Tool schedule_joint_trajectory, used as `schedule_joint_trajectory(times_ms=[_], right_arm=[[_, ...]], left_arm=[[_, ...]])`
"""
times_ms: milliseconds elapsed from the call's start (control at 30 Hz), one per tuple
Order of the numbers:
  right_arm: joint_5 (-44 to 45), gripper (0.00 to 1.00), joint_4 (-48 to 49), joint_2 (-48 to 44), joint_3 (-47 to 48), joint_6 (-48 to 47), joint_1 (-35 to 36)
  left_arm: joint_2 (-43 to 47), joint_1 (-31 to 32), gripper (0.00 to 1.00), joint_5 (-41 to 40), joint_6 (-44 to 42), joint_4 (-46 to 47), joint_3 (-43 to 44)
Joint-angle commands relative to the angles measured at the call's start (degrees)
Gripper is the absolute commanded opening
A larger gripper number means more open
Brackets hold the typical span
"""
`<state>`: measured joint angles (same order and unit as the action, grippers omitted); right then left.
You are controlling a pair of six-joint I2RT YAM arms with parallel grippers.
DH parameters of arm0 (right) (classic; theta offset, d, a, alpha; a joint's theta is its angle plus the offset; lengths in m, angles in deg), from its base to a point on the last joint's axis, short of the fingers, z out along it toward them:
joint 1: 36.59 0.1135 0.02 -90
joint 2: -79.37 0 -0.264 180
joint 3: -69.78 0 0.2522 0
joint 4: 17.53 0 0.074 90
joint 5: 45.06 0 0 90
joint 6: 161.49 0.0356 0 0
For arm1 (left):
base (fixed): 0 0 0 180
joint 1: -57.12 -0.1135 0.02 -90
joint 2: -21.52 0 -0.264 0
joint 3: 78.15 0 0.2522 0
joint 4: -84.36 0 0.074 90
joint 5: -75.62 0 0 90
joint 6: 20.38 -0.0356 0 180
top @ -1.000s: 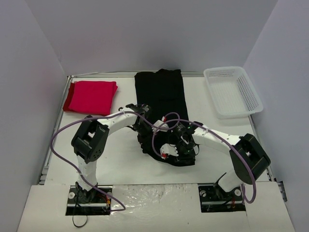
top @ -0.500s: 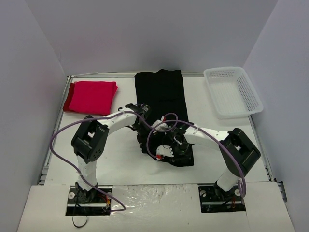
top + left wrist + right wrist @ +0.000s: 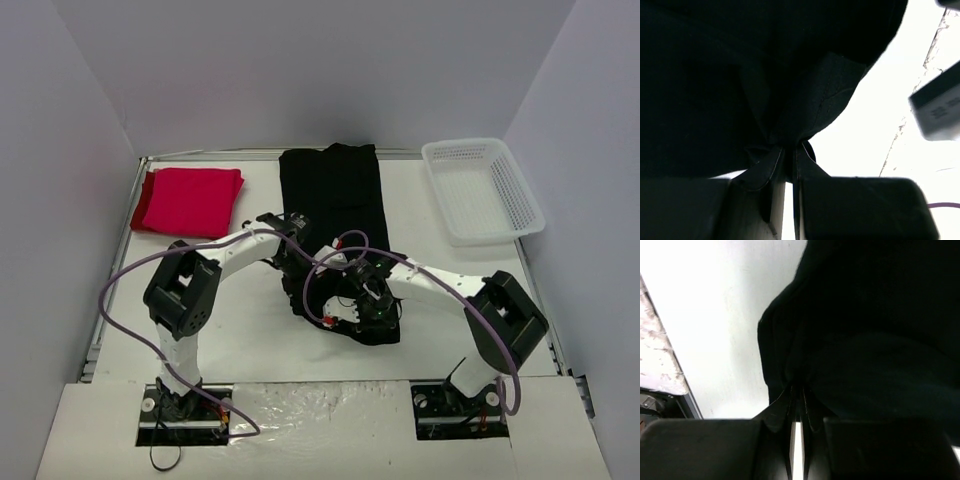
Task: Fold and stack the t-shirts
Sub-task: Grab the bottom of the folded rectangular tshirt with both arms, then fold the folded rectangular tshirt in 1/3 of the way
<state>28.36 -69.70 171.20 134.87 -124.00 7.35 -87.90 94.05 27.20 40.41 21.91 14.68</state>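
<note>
Black t-shirt (image 3: 335, 190): middle of the tabletop (image 3: 250, 320). It lies as a long strip, and we read its long axis as far-to-near, with the far end at the back edge.
Far half: flat and smooth.
Near end: bunched and rumpled between the two arms.
Left jaws: pressed together, pinching a gathered fold on the bunch's far-left side.
Right jaws: pressed together on a pleat of the black cloth, on the nearer side of the bunch.
Red t-shirt (image 3: 190, 200): folded rectangle in the far left corner, long axis left-right, well apart from the black one.
Basket (image 3: 483, 190): white mesh, far right.
</note>
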Motion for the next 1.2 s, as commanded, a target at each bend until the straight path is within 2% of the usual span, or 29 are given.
schedule_joint_trajectory(times_ms=[0,167,467,833,1167], right_arm=[[-3.01,0.00,-5.00,-4.72,1.92,0.48,-1.92],[-7.68,0.00,-10.36,-10.70,6.85,-2.15,-7.54],[-5.13,0.00,-11.42,-11.33,11.50,-5.84,-13.96],[-6.89,0.00,-10.37,-2.01,23.54,-9.18,-20.47],[-7.33,0.00,-8.52,8.43,34.44,-10.33,-24.25]], left_arm=[[6.41,-0.19,0.02,-0.71,-1.98,-1.67,0.56],[10.45,-0.19,0.02,-2.21,-4.88,-3.08,-0.58],[13.19,-0.28,0.02,-6.07,-4.90,-3.08,0.21],[9.67,-1.07,0.03,-9.59,-5.06,-4.58,9.17],[3.79,-4.49,0.02,-11.70,-8.40,-7.30,18.57]])
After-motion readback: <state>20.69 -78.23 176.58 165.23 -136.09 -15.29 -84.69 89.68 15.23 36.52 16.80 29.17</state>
